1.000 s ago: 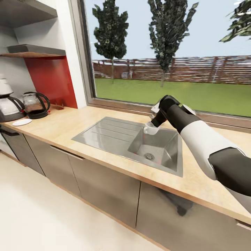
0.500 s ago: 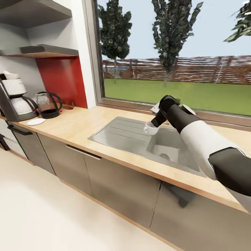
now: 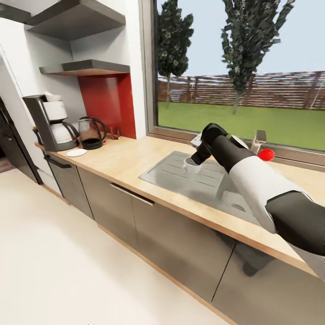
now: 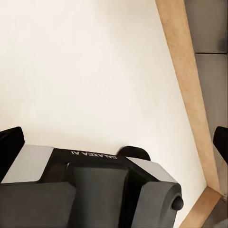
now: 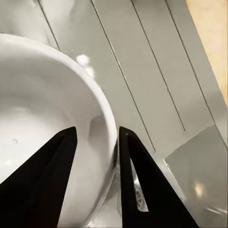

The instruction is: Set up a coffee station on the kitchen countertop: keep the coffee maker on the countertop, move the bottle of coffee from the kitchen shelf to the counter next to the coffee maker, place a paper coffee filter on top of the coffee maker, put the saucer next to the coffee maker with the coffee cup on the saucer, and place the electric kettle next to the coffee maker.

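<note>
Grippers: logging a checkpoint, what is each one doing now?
Left: open and empty, above the floor.
Right gripper: closed on the coffee cup's rim, above the sink.

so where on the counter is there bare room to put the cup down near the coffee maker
Bare countertop runs from the electric kettle to the sink. It is crowded at the far end: coffee maker, kettle and saucer sit close together. The right gripper holds the coffee cup over the sink's drainboard.

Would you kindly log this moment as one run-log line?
right gripper: shut on coffee cup rim | position: over sink drainboard | saucer: bare, beside coffee maker | electric kettle: placed
</note>
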